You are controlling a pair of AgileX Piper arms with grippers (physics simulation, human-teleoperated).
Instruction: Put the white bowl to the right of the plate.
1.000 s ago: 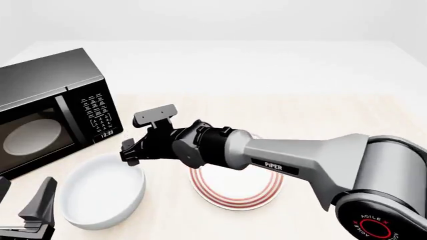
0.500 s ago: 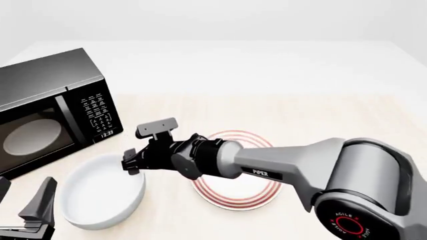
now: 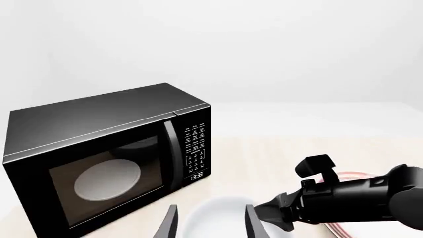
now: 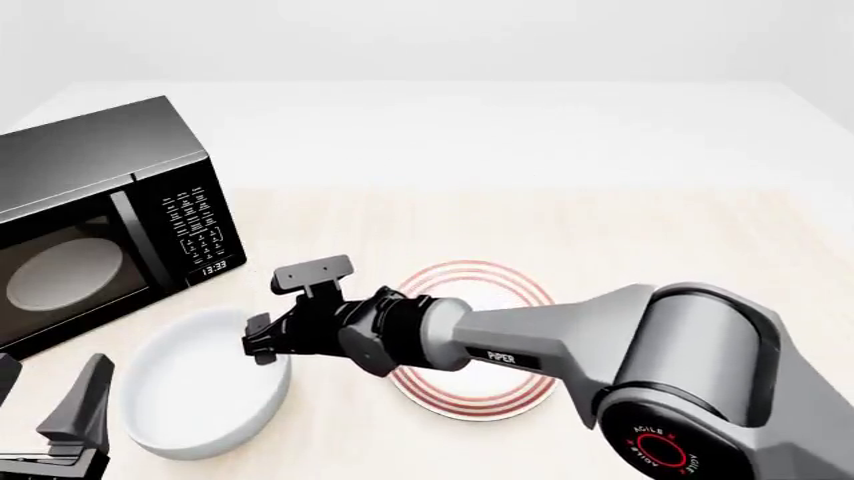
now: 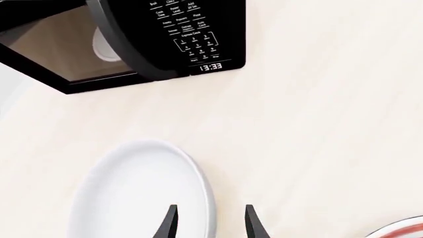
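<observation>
Reaching with right end effector [image 4: 263, 338], fingers apart around the white bowl [image 4: 200, 382] rim, ready to grab. Still left of the plate [image 4: 474, 340]. Left end effector [image 3: 209, 223] apart, idle.

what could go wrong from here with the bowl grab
The open right gripper straddles only the near rim of the plain glossy white bowl; a thin, slick edge grip may slip or tip it. Carrying it right means crossing the flat red-ringed plate, which the bowl could clip.
</observation>
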